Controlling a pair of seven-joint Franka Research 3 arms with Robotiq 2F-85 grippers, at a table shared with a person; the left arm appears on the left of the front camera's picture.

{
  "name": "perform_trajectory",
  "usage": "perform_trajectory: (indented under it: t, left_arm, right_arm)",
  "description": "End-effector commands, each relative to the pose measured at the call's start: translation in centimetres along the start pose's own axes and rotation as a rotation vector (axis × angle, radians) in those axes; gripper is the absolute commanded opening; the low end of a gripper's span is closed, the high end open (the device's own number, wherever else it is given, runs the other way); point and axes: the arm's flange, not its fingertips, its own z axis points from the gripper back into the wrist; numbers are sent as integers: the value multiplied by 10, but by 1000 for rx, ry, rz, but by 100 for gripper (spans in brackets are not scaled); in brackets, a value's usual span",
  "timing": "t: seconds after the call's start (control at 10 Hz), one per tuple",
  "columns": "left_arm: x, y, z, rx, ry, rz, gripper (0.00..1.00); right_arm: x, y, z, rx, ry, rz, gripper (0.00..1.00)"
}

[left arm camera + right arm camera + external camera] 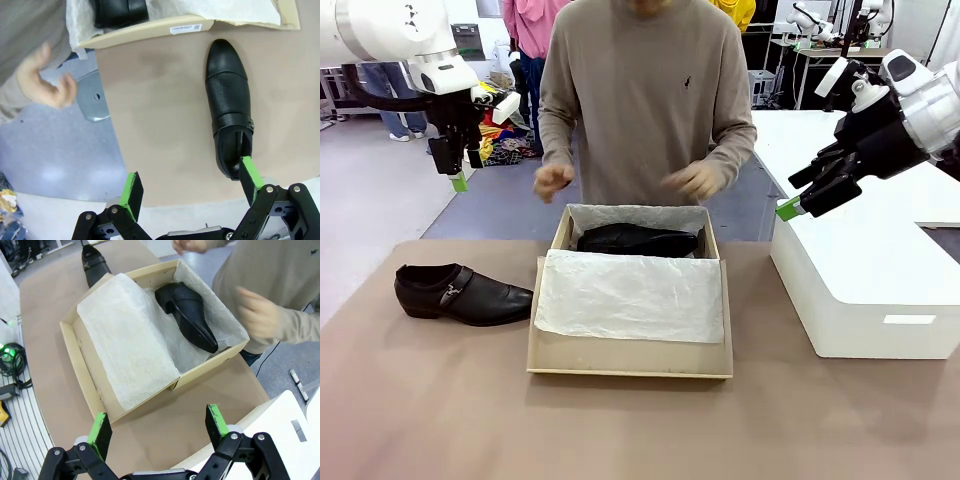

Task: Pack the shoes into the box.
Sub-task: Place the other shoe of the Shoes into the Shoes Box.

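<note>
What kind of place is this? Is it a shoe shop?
Likely a robot lab, not a shop: the left gripper and right gripper hang at a worktable, with cables lying beside it.

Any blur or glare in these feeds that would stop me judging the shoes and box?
Front view: the person's hands smear with motion; the shoe on the table and the box are sharp. Right wrist view: hands blurred too, the shoe in the box crisp. Left wrist view: pale glare patches on the floor, the shoe on the table sharp.
</note>
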Motion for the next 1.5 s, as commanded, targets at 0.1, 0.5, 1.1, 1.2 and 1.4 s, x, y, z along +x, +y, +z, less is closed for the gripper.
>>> perform_trajectory:
  t: [0.1,0.5,1.1,1.2,1.4]
  left_arm:
    - [0,0,0,0,0,0,100]
    - [-33,-40,-5,34,18,92,100]
    - [-65,-62,-57,16,21,66,100]
    - [-72,-60,-70,23,11,43,100]
    - [-81,-54,-85,7,-6,10,100]
  right_arm:
    - [0,-3,-2,13,-21,11,100]
    - [0,-3,-2,13,-21,11,100]
    - [0,-3,-2,13,-21,11,100]
    - [0,-3,-2,13,-21,11,100]
    - [0,-3,-2,13,-21,11,100]
